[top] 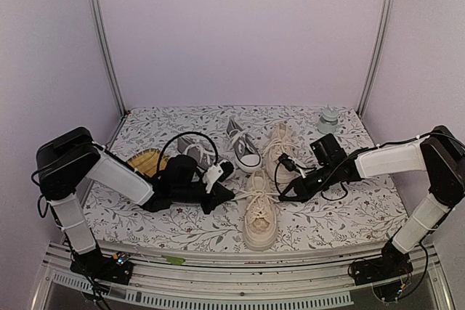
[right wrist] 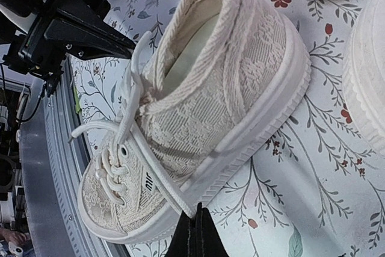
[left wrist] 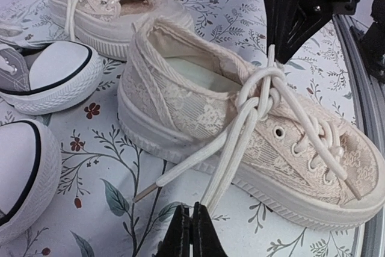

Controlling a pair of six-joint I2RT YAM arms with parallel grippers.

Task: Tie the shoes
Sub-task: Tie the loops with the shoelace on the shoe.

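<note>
The near cream shoe [top: 259, 212] lies between my two grippers, toe toward the front edge, its laces crossed in a knot at the top eyelets [left wrist: 261, 91]. My left gripper [top: 229, 195] is at its left side, shut on a doubled lace strand [left wrist: 231, 167] pinched at the fingertips [left wrist: 192, 224]. My right gripper [top: 285, 194] is at its right side, shut on the other lace strand [right wrist: 162, 179] at its tips [right wrist: 195, 221]. The second cream shoe [top: 280, 144] lies behind. The two small grey shoes [top: 243, 143] [top: 195, 152] lie behind my left gripper.
A yellow ribbed object [top: 145, 161] lies at the left behind my left arm. A small pale bottle [top: 328, 120] stands at the back right. A loose lace end [left wrist: 150, 188] sticks out above the floral cloth. Black cables loop around both wrists.
</note>
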